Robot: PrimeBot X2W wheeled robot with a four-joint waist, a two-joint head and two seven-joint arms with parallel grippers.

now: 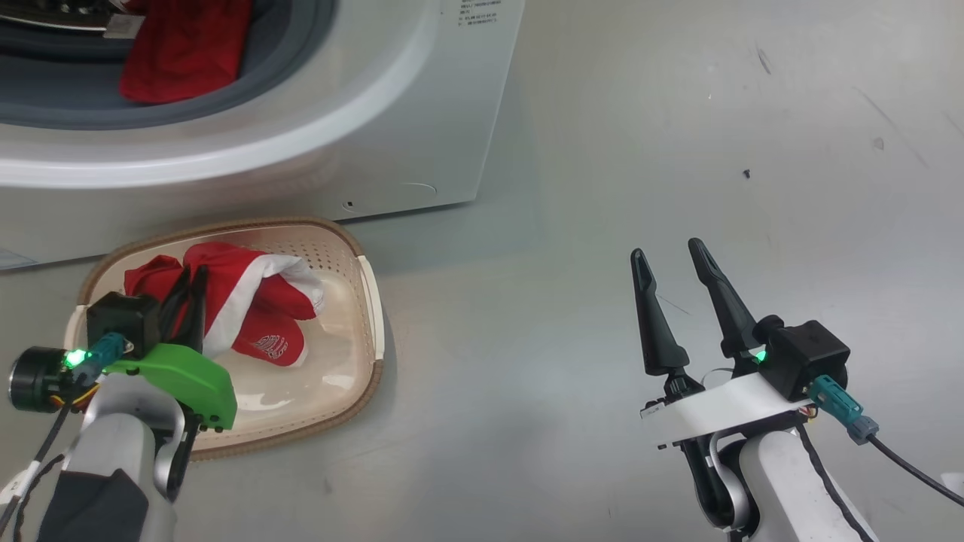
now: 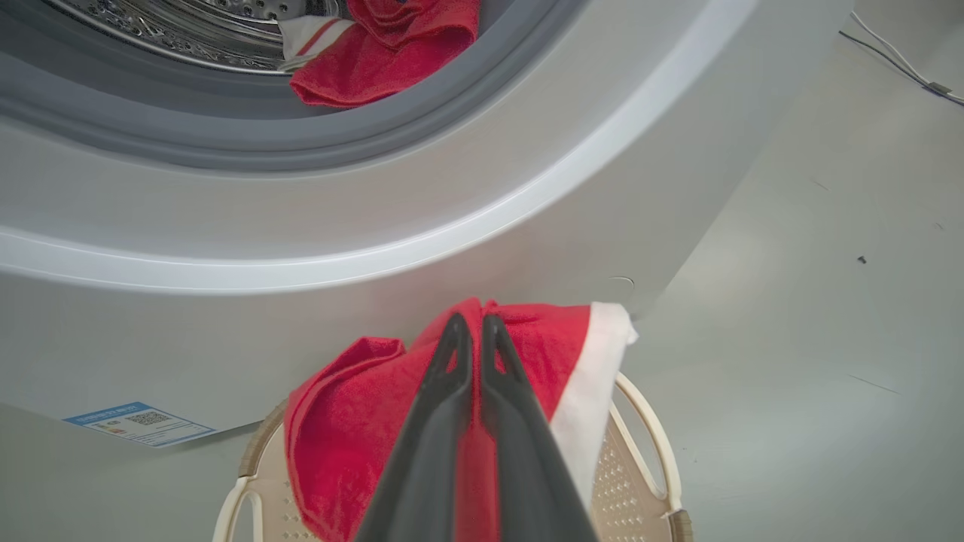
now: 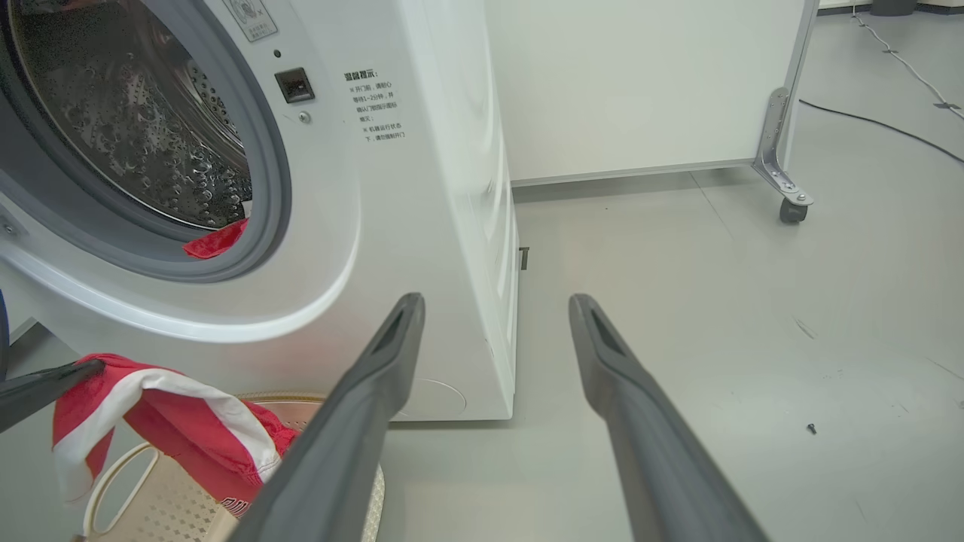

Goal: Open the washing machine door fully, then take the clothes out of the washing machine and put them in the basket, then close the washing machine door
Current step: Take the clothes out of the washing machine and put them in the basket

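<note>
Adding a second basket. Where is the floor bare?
The floor is bare between the basket and the right gripper, and on past the washing machine's right side. The basket's left half is crowded: the left gripper holds the clothes there.

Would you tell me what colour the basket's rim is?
Brown, woven-look basket rim; clearest in the head view.

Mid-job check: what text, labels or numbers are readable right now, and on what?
"温馨提示": notice heading on the washing machine front; lines beneath too small.
Sticker higher on that front: too small.
Blue label, low on the machine: too small.
White print on the red garment at the basket: blurred.
</note>
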